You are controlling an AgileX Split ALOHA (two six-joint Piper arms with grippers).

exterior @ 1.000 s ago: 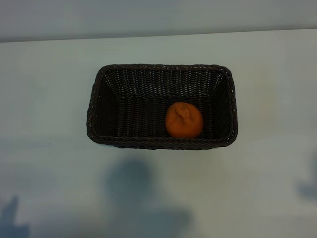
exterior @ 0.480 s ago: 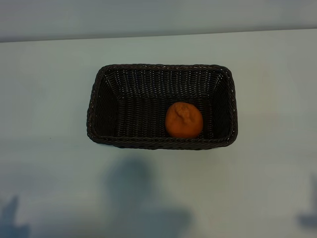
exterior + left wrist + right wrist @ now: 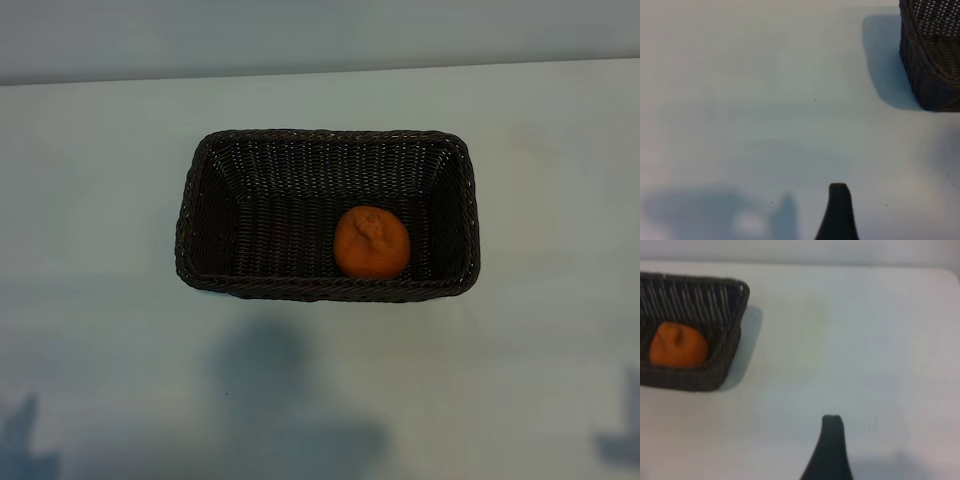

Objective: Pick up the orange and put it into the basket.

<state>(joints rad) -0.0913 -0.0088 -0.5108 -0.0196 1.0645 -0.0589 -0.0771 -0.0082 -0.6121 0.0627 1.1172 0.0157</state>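
The orange point(image 3: 372, 242) lies inside the dark woven basket point(image 3: 210, 150), on its floor toward the right end and the near wall. The right wrist view shows the orange point(image 3: 678, 345) in the basket point(image 3: 725, 295) too. Neither gripper appears in the exterior view; only their shadows fall on the table's near corners. Of my left gripper, one dark finger point(image 3: 839, 212) shows over bare table, well away from a corner of the basket point(image 3: 932, 65). One dark finger point(image 3: 831, 450) of my right gripper likewise hangs over bare table, apart from the basket. Both grippers are open and hold nothing.
The basket stands alone on a pale table point(image 3: 540, 340). The table's far edge point(image 3: 320, 72) runs behind the basket. A broad shadow point(image 3: 270, 390) lies on the table in front of the basket.
The shadow at the exterior view's lower right has slid toward the near edge. The orange and the basket have not moved.
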